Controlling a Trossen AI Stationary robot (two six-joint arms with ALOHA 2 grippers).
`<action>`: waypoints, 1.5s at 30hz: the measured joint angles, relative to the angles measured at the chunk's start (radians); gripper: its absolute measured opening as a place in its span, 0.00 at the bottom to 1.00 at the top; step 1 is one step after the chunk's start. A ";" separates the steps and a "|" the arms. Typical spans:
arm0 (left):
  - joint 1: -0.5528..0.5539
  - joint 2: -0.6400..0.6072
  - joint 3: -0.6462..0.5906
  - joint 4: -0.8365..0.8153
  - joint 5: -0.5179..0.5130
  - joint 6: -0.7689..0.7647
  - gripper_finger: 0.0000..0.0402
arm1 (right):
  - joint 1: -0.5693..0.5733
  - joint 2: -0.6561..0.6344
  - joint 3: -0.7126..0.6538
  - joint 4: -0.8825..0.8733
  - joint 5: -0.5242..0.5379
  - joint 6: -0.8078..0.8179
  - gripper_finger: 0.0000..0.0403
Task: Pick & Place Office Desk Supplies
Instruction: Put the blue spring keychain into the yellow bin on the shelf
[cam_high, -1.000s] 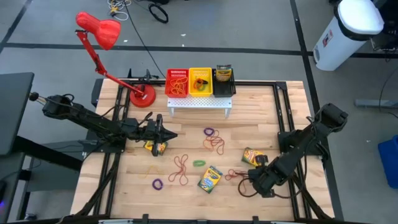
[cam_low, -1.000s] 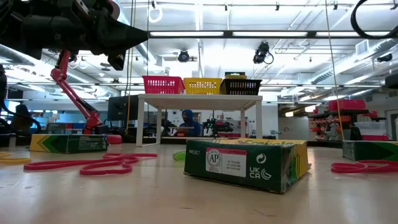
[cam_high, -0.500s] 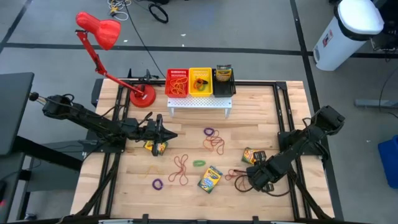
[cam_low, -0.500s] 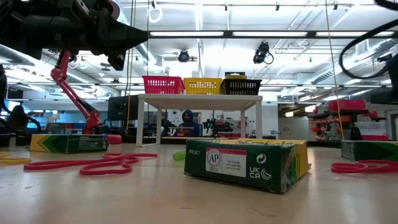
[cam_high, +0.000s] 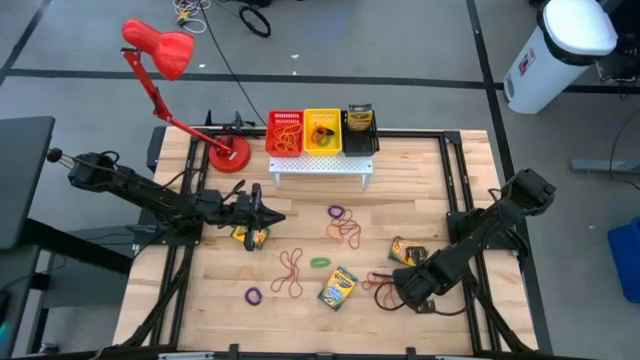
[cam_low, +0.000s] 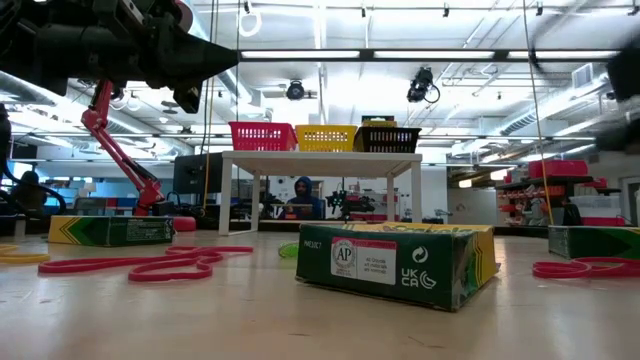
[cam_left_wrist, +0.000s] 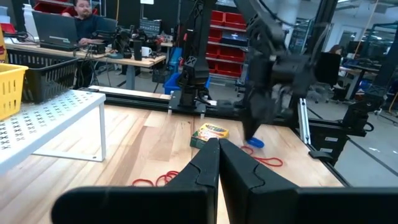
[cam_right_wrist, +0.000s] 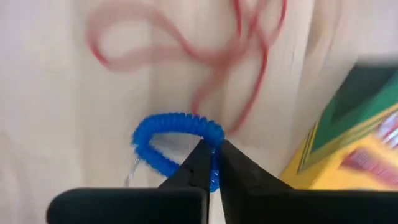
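The right hand (cam_right_wrist: 211, 163) sits at the lower right of the high view, its two dark fingers pinched narrow on the rim of a small blue coiled band (cam_right_wrist: 177, 146) held just above the pale wooden table (cam_high: 300, 310). The grip catches only one edge of the coil, so in my judgement it could spring out while carried. A tangle of thin red rubber bands (cam_right_wrist: 211, 56) lies near the coil and may drag along with it. The yellow-and-green crayon box (cam_right_wrist: 354, 143) just beside could be nudged.

The left hand (cam_left_wrist: 217, 152), at left centre of the high view above another yellow-and-green crayon box (cam_high: 250, 236), is closed and empty.

In the low view, the nearest green-sided crayon box (cam_low: 400, 262) carries a round "AP" seal and "UKCA"; the finer print is unreadable.
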 joint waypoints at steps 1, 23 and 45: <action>0.000 0.000 0.000 0.000 0.000 0.000 0.03 | 0.000 -0.012 0.017 0.003 0.022 0.000 0.04; 0.000 0.000 0.002 0.007 0.000 0.000 0.03 | -0.591 -0.030 -0.060 0.312 0.218 0.053 0.08; 0.000 0.000 0.001 0.007 0.000 0.000 0.03 | -0.545 -0.035 -0.049 0.282 0.142 -0.490 0.49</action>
